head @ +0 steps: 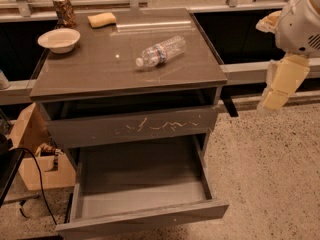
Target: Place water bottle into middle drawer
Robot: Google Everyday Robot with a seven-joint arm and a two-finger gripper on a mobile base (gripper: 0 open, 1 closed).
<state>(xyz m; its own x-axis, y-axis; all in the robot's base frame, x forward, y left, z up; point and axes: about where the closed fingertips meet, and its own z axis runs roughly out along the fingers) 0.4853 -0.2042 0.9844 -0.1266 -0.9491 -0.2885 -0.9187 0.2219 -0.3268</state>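
Note:
The water bottle (161, 51), clear with a white cap and pale label, lies on its side on the grey cabinet top (100, 69), cap towards the front left. The middle drawer (145, 223) is pulled out below, wide and shallow, with nothing inside it. My gripper (280, 84) hangs in the air to the right of the cabinet, well above the level of its top, well apart from the bottle and holding nothing that I can see.
A grey drawer front with pale scratch marks (135, 126) sits above the open drawer. A white bowl (59, 39), a patterned can (64, 10) and a tan sponge (101, 19) stand at the back left of the top. A cardboard box (30, 149) and cable are on the floor at left.

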